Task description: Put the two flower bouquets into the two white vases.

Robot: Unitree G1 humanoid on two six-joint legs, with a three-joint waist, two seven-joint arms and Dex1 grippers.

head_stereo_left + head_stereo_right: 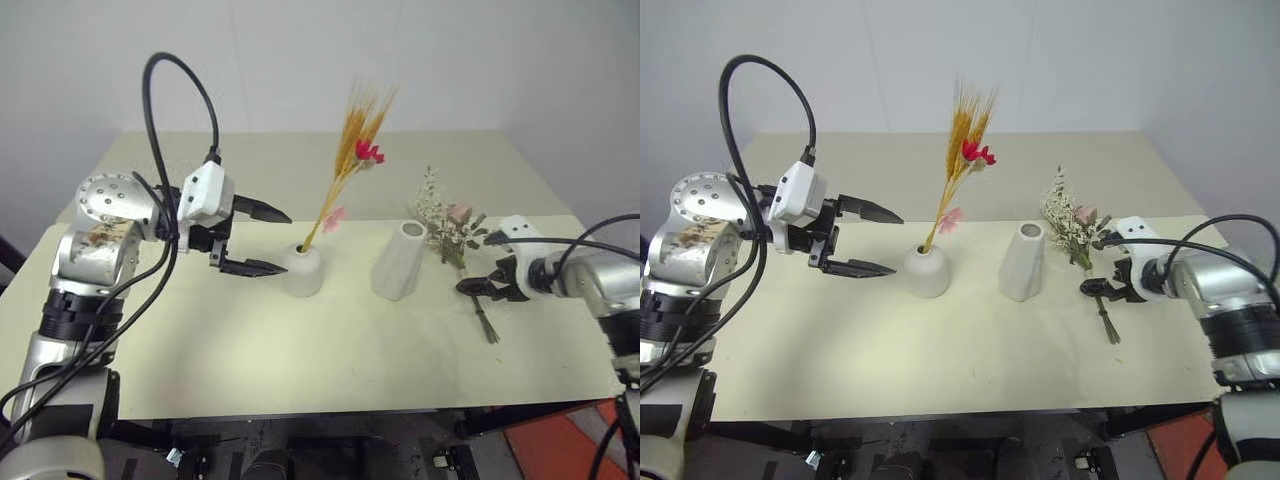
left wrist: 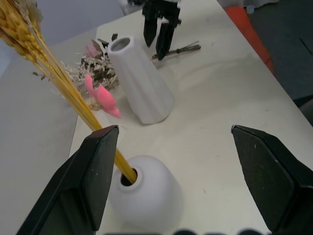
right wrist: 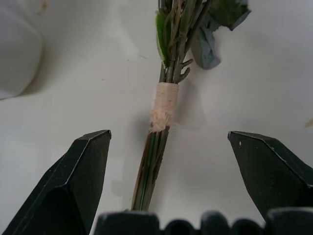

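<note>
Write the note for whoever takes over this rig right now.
Left gripper: open, holding nothing, beside the short rounded vase.
Right gripper: open, fingers either side of the taped stems of the white-sprig bouquet, not gripping.
Done: wheat-stalk bouquet stands in the short rounded vase.
Left: white-sprig bouquet lies on the table to the right of the tall faceted vase, which holds nothing. Grasp its stems and put it in that vase.

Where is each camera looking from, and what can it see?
Head eyes: up on the head, looking down at the table, both arms and both vases.
Left wrist: behind the open left gripper, facing the round vase holding wheat flowers.
Right wrist: behind the open right gripper, facing the bushy bouquet.
Shared: tall vase.
</note>
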